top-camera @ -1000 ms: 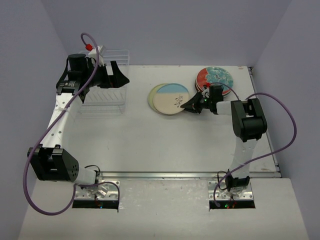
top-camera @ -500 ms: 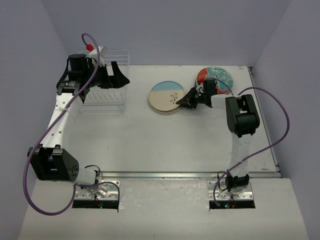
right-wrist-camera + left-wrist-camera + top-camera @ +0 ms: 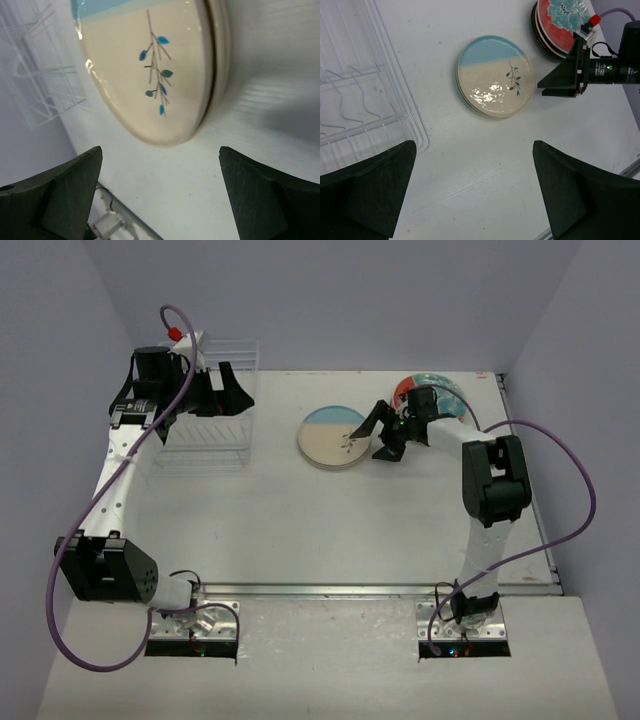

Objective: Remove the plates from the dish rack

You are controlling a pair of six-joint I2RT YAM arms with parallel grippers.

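Observation:
A cream plate with a pale blue segment (image 3: 334,437) lies flat on top of another plate at the table's middle back; the left wrist view shows this cream plate (image 3: 495,75) too. A red and teal plate (image 3: 436,390) tops a stack at the back right, partly hidden by the right arm. My right gripper (image 3: 379,436) is open just right of the cream plate (image 3: 150,65), holding nothing. The dish rack (image 3: 200,435) stands at the back left, and I see no plates in it. My left gripper (image 3: 228,392) hovers open over the rack's right side.
The red plate stack (image 3: 563,22) sits close behind my right gripper (image 3: 565,75). The rack's wire base (image 3: 360,100) fills the left of the left wrist view. Purple walls enclose the table on three sides. Arm cables loop along both table edges.
My right gripper slid the cream plate square onto the one below, then opened and let go of it. The left arm has barely moved.

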